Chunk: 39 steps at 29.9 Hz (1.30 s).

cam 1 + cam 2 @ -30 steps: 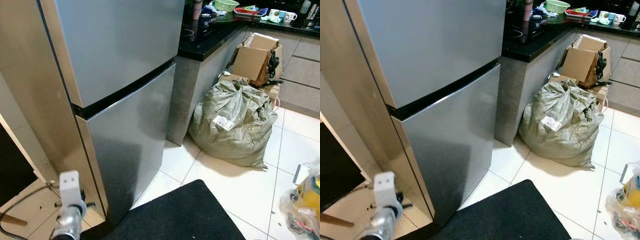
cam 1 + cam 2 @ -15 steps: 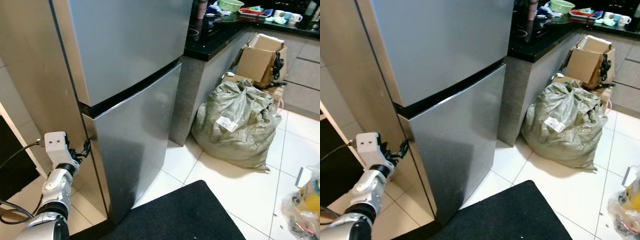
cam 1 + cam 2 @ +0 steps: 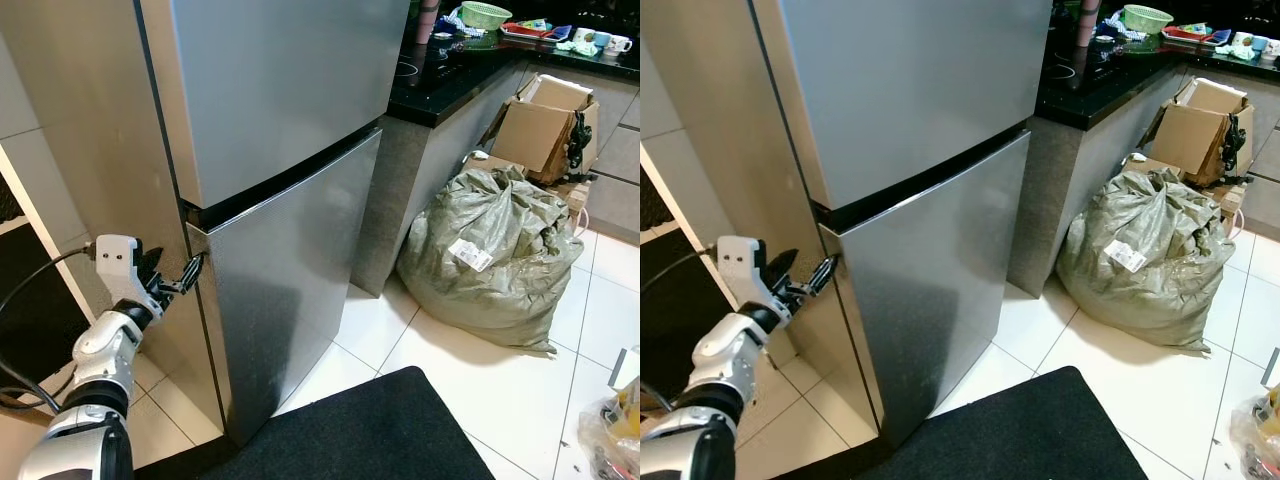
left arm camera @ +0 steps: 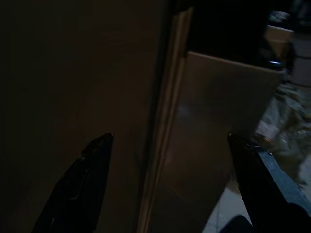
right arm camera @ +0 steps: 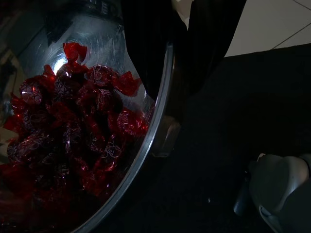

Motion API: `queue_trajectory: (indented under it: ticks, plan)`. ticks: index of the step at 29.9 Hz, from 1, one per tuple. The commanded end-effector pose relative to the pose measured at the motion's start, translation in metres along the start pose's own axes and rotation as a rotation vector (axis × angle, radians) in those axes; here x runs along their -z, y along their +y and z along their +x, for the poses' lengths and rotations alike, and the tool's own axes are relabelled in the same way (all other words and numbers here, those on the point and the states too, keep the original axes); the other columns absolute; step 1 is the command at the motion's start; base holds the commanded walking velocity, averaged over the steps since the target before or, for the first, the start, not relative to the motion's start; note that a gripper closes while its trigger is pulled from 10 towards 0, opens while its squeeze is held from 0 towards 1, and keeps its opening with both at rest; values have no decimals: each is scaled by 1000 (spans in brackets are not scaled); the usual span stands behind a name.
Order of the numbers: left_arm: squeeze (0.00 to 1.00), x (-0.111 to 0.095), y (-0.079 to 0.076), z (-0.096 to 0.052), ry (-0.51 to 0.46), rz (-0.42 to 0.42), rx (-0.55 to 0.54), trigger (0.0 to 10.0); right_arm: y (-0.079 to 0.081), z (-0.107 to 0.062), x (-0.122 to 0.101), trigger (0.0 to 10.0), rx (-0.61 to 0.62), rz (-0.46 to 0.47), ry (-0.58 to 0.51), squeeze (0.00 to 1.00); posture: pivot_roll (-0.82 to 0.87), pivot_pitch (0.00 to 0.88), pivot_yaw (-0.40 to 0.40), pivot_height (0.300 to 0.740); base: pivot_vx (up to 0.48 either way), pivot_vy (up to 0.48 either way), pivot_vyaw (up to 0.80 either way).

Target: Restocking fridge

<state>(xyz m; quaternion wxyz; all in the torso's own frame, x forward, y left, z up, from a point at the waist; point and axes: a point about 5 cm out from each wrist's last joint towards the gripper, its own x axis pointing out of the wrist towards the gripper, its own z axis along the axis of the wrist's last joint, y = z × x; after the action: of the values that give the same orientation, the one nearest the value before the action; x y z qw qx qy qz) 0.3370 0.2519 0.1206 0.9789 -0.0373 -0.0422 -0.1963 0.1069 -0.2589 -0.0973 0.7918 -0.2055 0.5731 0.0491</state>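
Observation:
The silver two-door fridge stands closed, its upper door above the lower door, with a dark seam between them. My left gripper is raised to the left edge of the lower door, just under the seam. It is open, with its fingers spread wide on either side of the door's edge. My right gripper is shut on the rim of a clear bowl that holds several red-wrapped candies, above the black mat.
A grey-green sack and an open cardboard box sit right of the fridge, by the black counter. A black mat lies in front of me. A plastic bag is at the right edge. A cable hangs beside my left arm.
My left arm has risen from near the floor to the left edge of the lower door. The camera has shifted a little; the fridge stays closed.

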Motion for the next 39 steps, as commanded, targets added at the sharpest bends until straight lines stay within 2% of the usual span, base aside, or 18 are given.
queue_trajectory:
  ticks: [1, 6, 8, 9, 16, 17, 22, 25, 26, 28, 29, 32, 33, 34, 39]
  plan:
    - [1000, -7, -4, 6, 12, 18, 85, 10000, -2, 0, 0, 10000, 18, -1, -5, 0, -124, 0, -25, 740, 0, 0, 0]
    - [1000, -7, -4, 5, 36, 36, 115, 10000, -2, 0, 0, 10000, 16, -2, -7, 0, -124, 0, -25, 740, 0, 0, 0]
    - [965, -8, -5, 7, 35, 49, 117, 10000, -2, 0, -2, 10000, 17, -2, -10, 0, -124, 0, -26, 740, 0, 0, 0]
    - [0, -8, -7, 8, 31, 46, 125, 10000, -2, 0, -2, 10000, 18, -3, -12, 0, -125, 0, -26, 740, 0, 0, 0]
    - [0, -9, -16, 16, 33, 64, 168, 10000, -3, 0, -4, 10000, 21, -6, -16, 0, -125, 0, -27, 740, 0, 0, 0]
    - [0, -9, -21, 22, 36, 85, 178, 10000, -4, 0, -4, 10000, 22, -8, -16, 0, -125, 0, -28, 740, 0, 0, 0]
    - [0, -11, -31, 29, 27, 94, 215, 10000, -4, 0, -4, 10000, 23, -11, -16, 0, -125, 0, -30, 740, 0, 0, 0]
    - [0, -10, -51, 38, 20, 72, 342, 10000, -4, 0, -4, 10000, 23, -12, -15, 0, -125, 0, -30, 740, 0, 0, 0]
    - [0, -10, -51, 38, 20, 72, 342, 10000, -4, 0, -4, 10000, 23, -12, -15, 0, -125, 0, -30, 740, 0, 0, 0]
    - [0, -6, -64, 40, 26, 69, 416, 10000, -5, 0, -4, 10000, 24, -12, -14, 0, -125, 0, -29, 740, 0, 0, 0]
    - [0, -6, -64, 40, 26, 69, 416, 10000, -5, 0, -4, 10000, 24, -12, -14, 0, -125, 0, -29, 740, 0, 0, 0]
    - [0, 2, -86, 42, 26, 36, 528, 10000, -4, 0, -3, 10000, 25, -8, -14, 0, -129, 0, -27, 740, 0, 0, 0]
    - [0, 2, -86, 42, 26, 36, 528, 10000, -4, 0, -3, 10000, 25, -8, -14, 0, -129, 0, -27, 740, 0, 0, 0]
    - [0, 3, -94, 43, 20, 16, 570, 10000, -4, 0, -3, 10000, 24, -5, -14, 0, -130, 0, -25, 740, 0, 0, 0]
    - [0, 2, -101, 46, 10, 3, 608, 10000, -4, 0, -3, 10000, 25, -3, -15, 0, -131, 0, -26, 740, 0, 0, 0]
